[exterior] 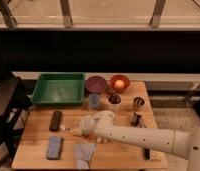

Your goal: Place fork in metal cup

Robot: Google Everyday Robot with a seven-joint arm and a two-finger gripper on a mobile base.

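Observation:
The metal cup (138,103) is small, shiny and dark inside. It stands upright at the right of the wooden table (38,135), to the right of the white cup (113,99). My white arm reaches in from the lower right across the table's middle. My gripper (82,131) is low over the table at the centre left, well to the left of the metal cup. A small pale and orange thing (66,130) lies at its tip. I cannot make out the fork for certain.
A green tray (58,89) stands at the back left, with a purple bowl (96,83) and an orange bowl (119,82) beside it. A pale blue cup (94,100) stands by the white cup. A black flat object (55,120), a blue sponge (54,148) and a blue cloth (84,152) lie front left.

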